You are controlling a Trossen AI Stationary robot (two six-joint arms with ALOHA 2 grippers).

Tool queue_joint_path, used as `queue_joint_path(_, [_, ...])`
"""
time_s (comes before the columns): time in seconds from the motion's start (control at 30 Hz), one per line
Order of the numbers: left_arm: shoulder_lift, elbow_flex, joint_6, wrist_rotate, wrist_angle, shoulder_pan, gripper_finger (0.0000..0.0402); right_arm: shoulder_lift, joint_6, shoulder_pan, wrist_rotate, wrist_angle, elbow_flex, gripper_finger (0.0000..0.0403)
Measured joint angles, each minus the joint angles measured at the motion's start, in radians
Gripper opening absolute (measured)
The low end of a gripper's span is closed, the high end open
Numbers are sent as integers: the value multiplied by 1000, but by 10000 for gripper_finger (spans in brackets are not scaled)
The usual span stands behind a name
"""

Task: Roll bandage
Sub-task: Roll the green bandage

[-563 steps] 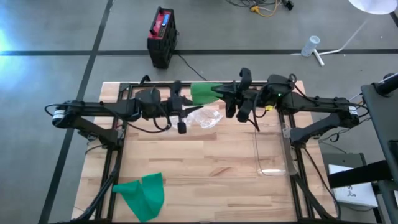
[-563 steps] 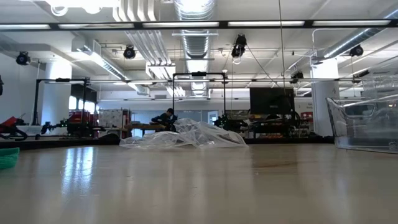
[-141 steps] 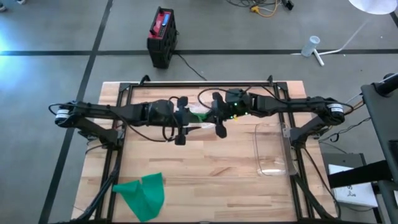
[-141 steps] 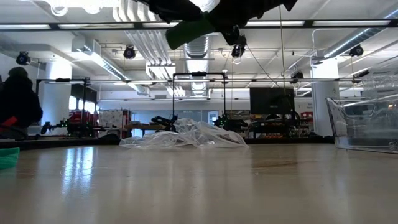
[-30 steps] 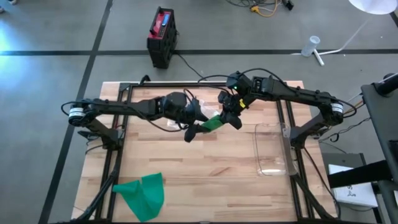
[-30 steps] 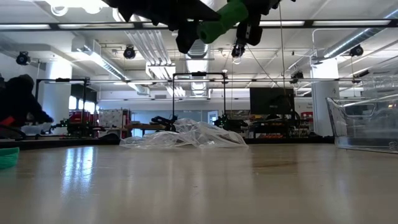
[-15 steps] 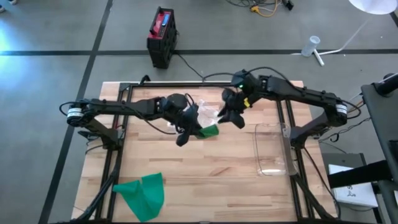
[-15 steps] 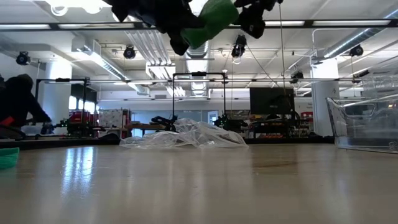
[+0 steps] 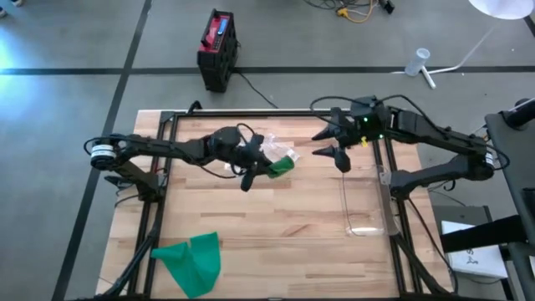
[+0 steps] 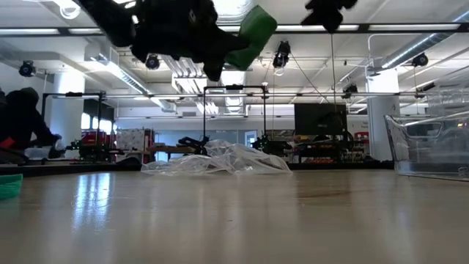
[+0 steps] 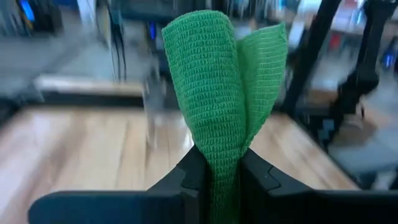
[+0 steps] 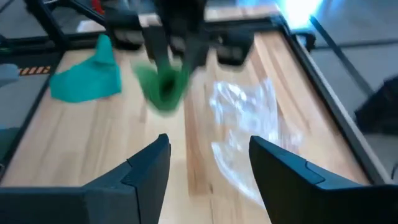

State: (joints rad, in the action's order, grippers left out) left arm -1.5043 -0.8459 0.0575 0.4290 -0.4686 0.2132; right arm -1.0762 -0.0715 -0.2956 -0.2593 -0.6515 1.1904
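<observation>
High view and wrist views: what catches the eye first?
The green bandage roll, pinched in the shut left gripper and held above the table's middle. The right gripper hangs open and empty to its right, apart from it. A loose green bandage lies at the table's near-left corner.

A robotics lab or test workshop, in a big open industrial hall. The low view shows an exposed ceiling with silver ventilation ducts (image 10: 231, 29), strip lights and hanging black cameras or spotlights (image 10: 152, 61), and farther back metal frames (image 10: 234, 110), a dark monitor (image 10: 319, 119) and cluttered benches. A person (image 10: 20, 117) in dark clothes stands far off at the left. From above, the wooden table (image 9: 276, 242) carries a black frame (both arms are mounted on it) on a grey concrete floor (image 9: 67, 42), where a red-and-black power unit (image 9: 217, 48) stands with cables trailing
</observation>
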Motion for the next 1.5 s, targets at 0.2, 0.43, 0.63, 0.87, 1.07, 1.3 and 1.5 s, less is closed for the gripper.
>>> queue_joint_path(0.2, [0, 133, 42, -3, -407, 11, 42, 86, 144, -10, -15, 421, -365, 210])
queue_joint_path(0.43, [-4, 116, 42, -4, -403, 11, 44, -46, 254, -10, -65, 1129, -554, 238])
queue_joint_path(0.63, [-4, 67, 44, -28, -341, 11, 47, -136, 211, 28, -104, 1170, -519, 260])
queue_joint_path(0.87, [-5, 35, 30, -155, -252, 9, 45, -194, 186, 63, 0, 1192, -433, 266])
queue_joint_path(1.07, [-6, 23, 23, -196, -253, 5, 45, -234, 188, 64, 22, 1188, -377, 235])
queue_joint_path(1.3, [-13, 23, 21, -212, -255, 3, 45, -311, 239, 64, 34, 1186, -312, 156])
queue_joint_path(1.5, [-8, 23, -35, -220, -229, 3, 47, -326, 254, 58, 34, 1173, -291, 38])
